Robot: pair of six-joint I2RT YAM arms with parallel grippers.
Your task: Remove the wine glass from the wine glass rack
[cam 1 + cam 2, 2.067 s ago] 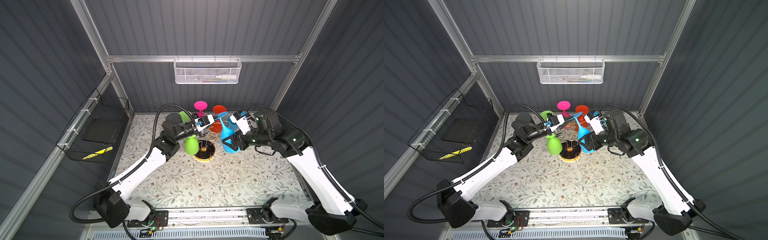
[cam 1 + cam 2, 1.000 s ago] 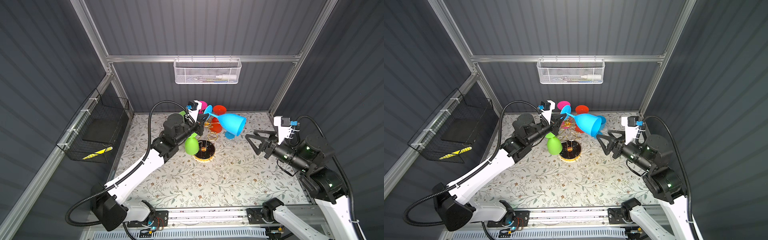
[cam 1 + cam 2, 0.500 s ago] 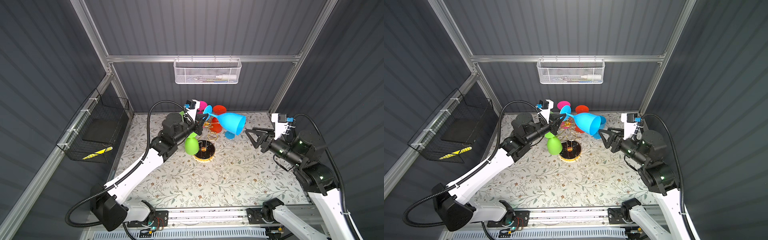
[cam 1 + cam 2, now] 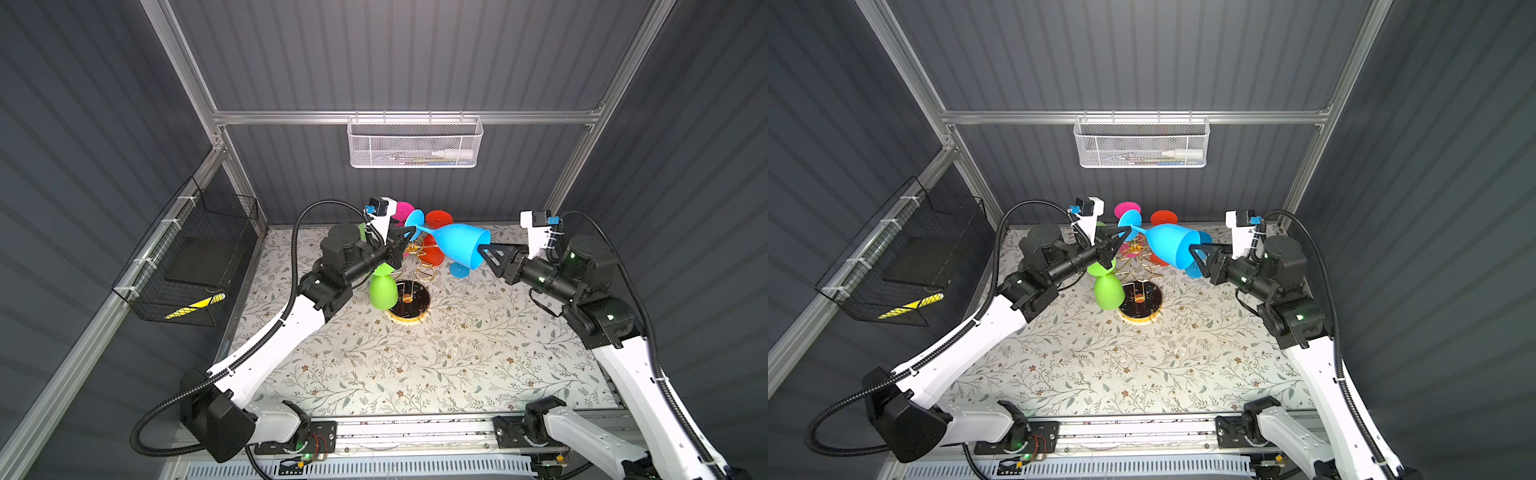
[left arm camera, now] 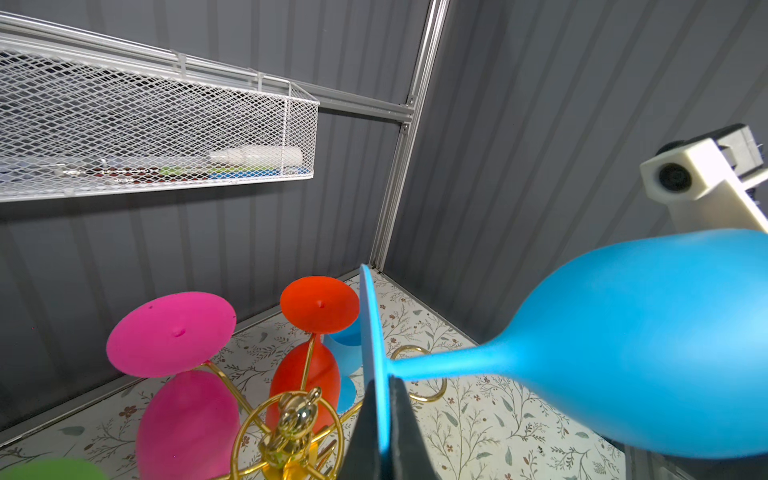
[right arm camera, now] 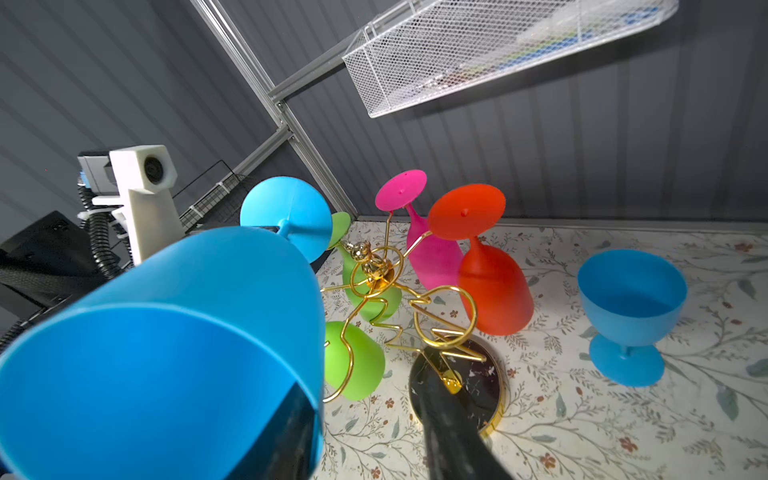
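A blue wine glass (image 4: 457, 245) (image 4: 1167, 245) lies sideways in the air above the gold wine glass rack (image 4: 409, 297) (image 4: 1140, 301). My left gripper (image 4: 405, 237) (image 5: 384, 399) is shut on the glass's foot disc. My right gripper (image 4: 484, 251) (image 6: 363, 374) stands open at the mouth of the bowl (image 6: 166, 332). One finger is inside the bowl and the other is outside, with a gap to the rim wall. Pink (image 6: 432, 253), red (image 6: 494, 291) and two green glasses (image 6: 353, 361) hang upside down on the rack.
Another blue glass (image 6: 631, 299) (image 4: 459, 270) stands upright on the floral table, right of the rack. A white mesh basket (image 4: 413, 145) hangs on the back wall. On the left wall is a black wire basket (image 4: 195, 257).
My right gripper has moved in to the glass's mouth and narrowed, one finger now inside the bowl. The left gripper holds the glass in much the same place.
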